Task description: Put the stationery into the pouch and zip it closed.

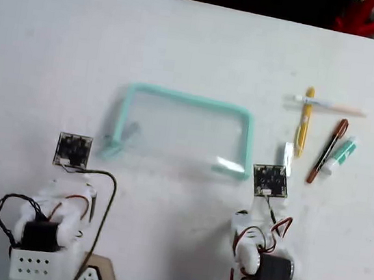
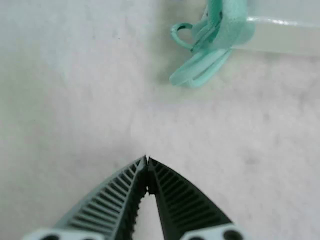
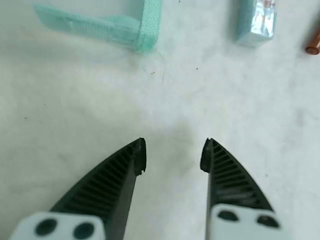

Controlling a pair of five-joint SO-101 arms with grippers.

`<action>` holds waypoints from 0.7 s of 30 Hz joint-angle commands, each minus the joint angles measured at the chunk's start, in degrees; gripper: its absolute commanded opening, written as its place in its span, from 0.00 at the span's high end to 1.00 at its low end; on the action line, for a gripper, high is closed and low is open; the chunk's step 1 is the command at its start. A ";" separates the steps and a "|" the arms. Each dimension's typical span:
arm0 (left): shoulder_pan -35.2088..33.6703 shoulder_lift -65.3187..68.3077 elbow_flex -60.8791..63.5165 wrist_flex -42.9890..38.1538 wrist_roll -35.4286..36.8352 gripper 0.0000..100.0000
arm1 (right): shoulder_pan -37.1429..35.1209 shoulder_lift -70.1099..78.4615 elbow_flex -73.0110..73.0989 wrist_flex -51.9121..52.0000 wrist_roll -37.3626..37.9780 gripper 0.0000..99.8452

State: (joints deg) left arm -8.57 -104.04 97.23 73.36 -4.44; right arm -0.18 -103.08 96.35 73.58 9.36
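With left jaws pressed together and right jaws spread apart, I'd pinch the light, stiff pens (image 1: 304,124) mid-barrel (they may roll) and hold the floppy pouch (image 1: 192,100) by its teal rim.

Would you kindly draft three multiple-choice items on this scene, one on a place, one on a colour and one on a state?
1. Where does the yellow pen lie relative to the pouch?
A) inside it
B) outside it, on the right arm's side
C) outside it, on the left arm's side

2. What colour is the pouch's trim?
A) red
B) black
C) mint green

3. How do the left gripper and the right gripper stand?
A) left shut, right open
B) both open
C) left open, right shut

Key:
1 B, the pen lies past the pouch's end nearest the right arm.
2 C, mint green edging frames the clear walls.
3 A, the left fingertips meet and the right ones stand apart.
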 commanded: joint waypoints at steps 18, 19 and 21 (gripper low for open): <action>0.13 -0.48 -0.26 0.35 -0.18 0.97 | -0.04 -0.40 0.44 -0.75 -0.97 0.82; 0.22 -0.48 -0.26 0.35 -0.18 0.97 | 0.04 -0.40 0.44 -0.75 -0.97 0.82; 0.13 -0.48 -0.26 0.35 -0.18 0.97 | 0.04 -0.40 0.44 -0.75 -0.97 0.82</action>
State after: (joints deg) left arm -8.57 -104.04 97.23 73.36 -4.44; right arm -0.18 -103.08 96.35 73.58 8.84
